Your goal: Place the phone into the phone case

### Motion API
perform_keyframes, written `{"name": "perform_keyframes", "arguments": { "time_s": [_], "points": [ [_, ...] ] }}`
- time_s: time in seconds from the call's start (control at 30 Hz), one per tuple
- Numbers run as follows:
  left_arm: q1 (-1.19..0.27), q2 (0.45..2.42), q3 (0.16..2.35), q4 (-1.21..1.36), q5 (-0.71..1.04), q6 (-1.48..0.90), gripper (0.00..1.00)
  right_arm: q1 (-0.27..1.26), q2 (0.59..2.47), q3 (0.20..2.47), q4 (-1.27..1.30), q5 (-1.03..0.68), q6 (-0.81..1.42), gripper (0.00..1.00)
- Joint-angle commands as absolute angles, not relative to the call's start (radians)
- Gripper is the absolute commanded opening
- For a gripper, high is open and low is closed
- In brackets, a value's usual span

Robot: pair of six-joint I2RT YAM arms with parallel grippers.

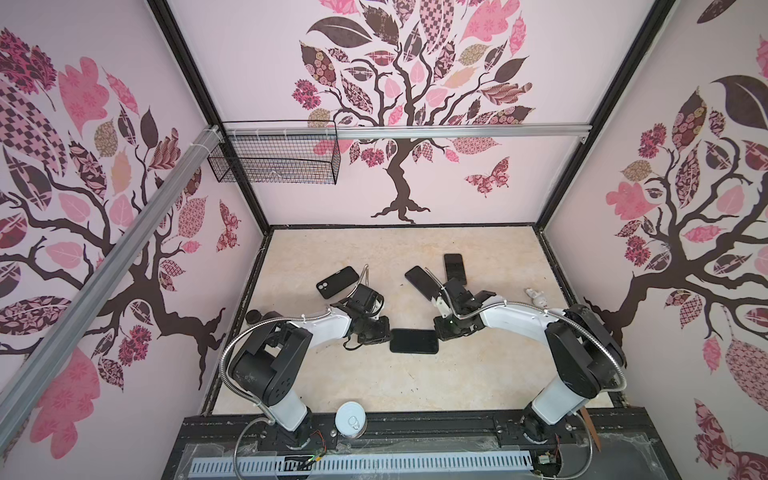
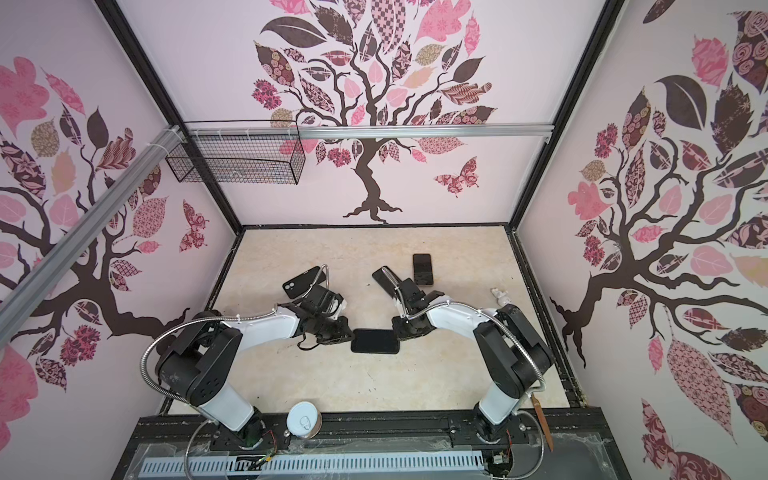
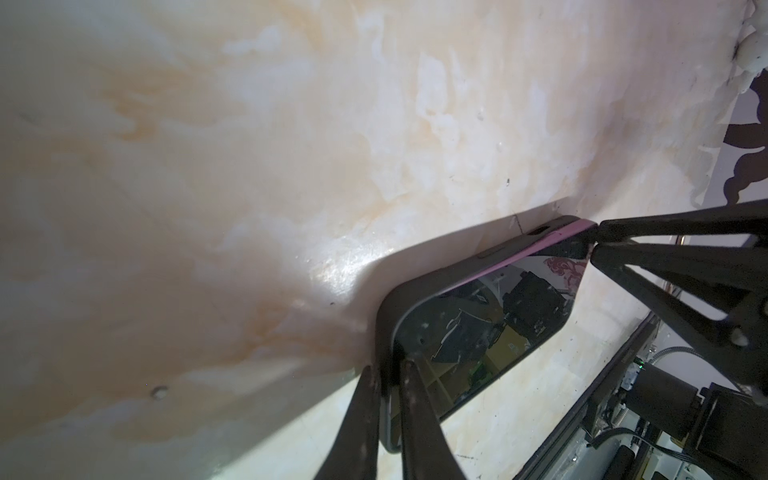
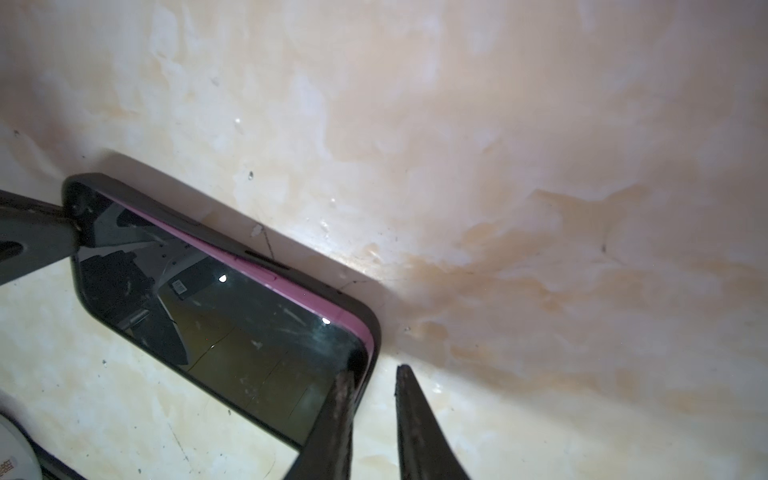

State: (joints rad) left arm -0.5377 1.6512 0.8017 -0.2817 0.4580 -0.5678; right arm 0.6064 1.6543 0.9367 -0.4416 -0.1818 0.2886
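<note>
Left fingers [image 3: 365, 399]: I find them clamped on the phone case [image 3: 384, 328] rim.
Right fingers [image 4: 338, 407]: slightly apart, astride the pink phone [image 4: 228, 332] corner.

A white can [image 1: 350, 419] stands at six o'clock; a wire basket [image 1: 274, 158] hangs at eleven o'clock.

Both top views are bright and even, with the walls bowing at the edges. At my wrists the table [image 3: 332, 270] glares beside a soft shadow, the phone [image 4: 249, 332] mirrors two bright spots, and my left fingers [image 3: 368, 424] blur.
</note>
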Motion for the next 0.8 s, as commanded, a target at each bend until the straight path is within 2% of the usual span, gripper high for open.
{"name": "perform_keyframes", "arguments": {
  "time_s": [0.0, 0.43, 0.77],
  "points": [
    [-0.543, 1.632, 0.803, -0.287, 0.463, -0.553, 0.14, 0.606, 1.646, 0.931, -0.436, -0.213, 0.287, 0.21],
    [-0.544, 1.637, 0.79, -0.256, 0.477, -0.56, 0.13, 0.606, 1.678, 0.873, -0.331, -0.379, 0.305, 0.16],
    [-0.544, 1.642, 0.778, -0.235, 0.488, -0.561, 0.13, 0.605, 1.813, 0.841, -0.259, -0.398, 0.32, 0.12]
  ]
}}
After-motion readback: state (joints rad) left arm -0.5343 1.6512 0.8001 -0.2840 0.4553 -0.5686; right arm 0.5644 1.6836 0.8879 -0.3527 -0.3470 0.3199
